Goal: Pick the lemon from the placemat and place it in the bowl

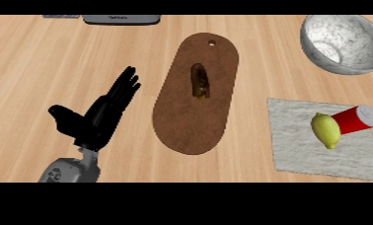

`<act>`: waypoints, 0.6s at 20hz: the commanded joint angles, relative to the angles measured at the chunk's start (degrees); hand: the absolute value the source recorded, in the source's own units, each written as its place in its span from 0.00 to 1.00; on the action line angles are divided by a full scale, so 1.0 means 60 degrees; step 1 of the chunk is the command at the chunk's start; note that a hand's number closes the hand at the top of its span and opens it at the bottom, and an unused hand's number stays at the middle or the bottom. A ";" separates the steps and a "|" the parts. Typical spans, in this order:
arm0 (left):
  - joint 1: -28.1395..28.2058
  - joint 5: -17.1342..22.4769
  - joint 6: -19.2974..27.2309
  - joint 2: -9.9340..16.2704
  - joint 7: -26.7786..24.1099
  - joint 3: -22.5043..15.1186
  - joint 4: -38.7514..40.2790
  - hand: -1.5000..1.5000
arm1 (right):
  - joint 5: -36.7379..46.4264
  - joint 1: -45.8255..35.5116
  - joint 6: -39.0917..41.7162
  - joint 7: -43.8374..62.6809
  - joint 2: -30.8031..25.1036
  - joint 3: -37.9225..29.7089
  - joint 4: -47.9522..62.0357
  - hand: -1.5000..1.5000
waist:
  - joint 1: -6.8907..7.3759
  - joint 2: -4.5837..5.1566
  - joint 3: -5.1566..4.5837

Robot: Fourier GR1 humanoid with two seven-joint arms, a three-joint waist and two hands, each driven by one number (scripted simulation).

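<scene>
Lemon (325, 130) lying on grey placemat (306, 140), touching red can (357, 119), awaiting pickup; bowl (339, 43) standing beyond. Left robot hand (98, 115) resting open, fingers straight; right unseen.

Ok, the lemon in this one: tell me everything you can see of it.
The lemon is yellow, smooth-looking and oval, lying on its side with its long axis running roughly up and down the view. It sits on the grey placemat, near the middle of its visible part. A red and white can lies against its upper right side. No hand touches it; the bowl stands apart, farther up.
</scene>
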 commanded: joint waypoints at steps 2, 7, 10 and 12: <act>-0.0094 0.0046 -0.0204 0.0034 0.0055 0.0100 -0.0024 0.50 | 0.0878 -0.0386 0.1402 0.3589 -0.0790 0.0159 -0.1480 0.00 | 0.0067 -0.0009 0.0007; 0.0068 0.0362 -0.0529 0.0286 0.0574 0.0383 -0.0470 0.50 | 0.0985 -0.1198 0.2596 0.5484 -0.1083 -0.0080 -0.1444 0.00 | -0.0006 -0.0056 0.0026; 0.0368 -0.0177 -0.0492 -0.0229 -0.0557 0.0250 0.0625 0.50 | 0.1156 -0.2838 0.2869 0.5877 -0.0827 -0.0053 0.0027 0.00 | -0.0024 -0.0042 0.0033; -0.0184 0.0085 -0.0343 -0.0147 0.0279 0.0600 0.0101 0.50 | 0.1327 -0.2647 0.3608 0.7013 -0.1116 -0.0160 -0.0968 0.00 | -0.0068 -0.0058 0.0030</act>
